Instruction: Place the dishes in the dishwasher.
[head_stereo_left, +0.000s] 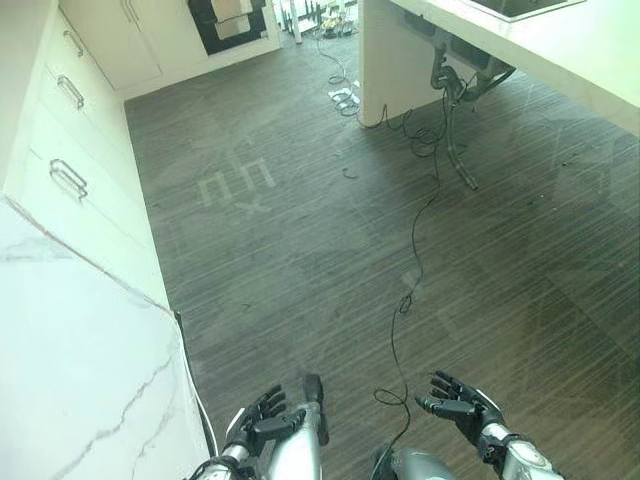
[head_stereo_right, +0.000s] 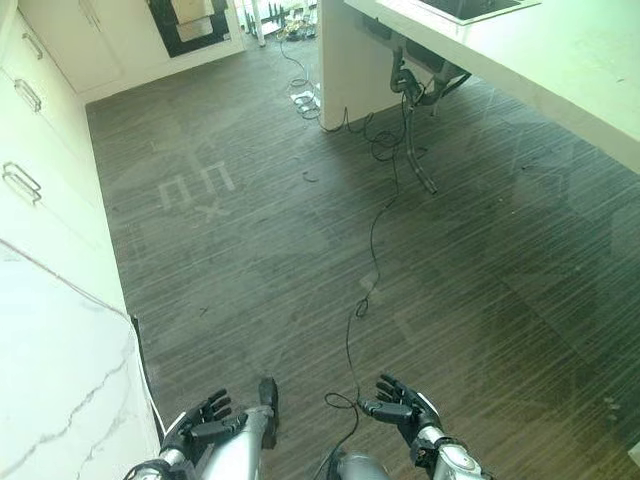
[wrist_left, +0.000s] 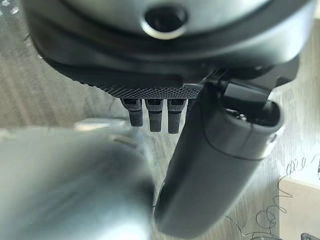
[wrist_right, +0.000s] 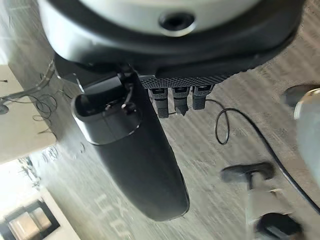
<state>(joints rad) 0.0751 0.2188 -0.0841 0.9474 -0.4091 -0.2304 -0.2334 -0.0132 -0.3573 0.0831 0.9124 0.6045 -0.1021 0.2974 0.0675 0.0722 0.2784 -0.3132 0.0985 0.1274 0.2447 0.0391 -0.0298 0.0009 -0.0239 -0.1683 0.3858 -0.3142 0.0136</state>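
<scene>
Fingers loosely spread and empty on left hand (head_stereo_left: 268, 415) and right hand (head_stereo_left: 462, 405), low over dark wood floor (head_stereo_left: 300, 250). No dishes or dishwasher seen. White drawers (head_stereo_left: 70, 140) and marble counter (head_stereo_left: 70, 370) alongside in eye views.

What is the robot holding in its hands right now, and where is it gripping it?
Nothing is held. The left hand and the right hand both hang over the dark wood floor with relaxed fingers and nothing between them.
</scene>
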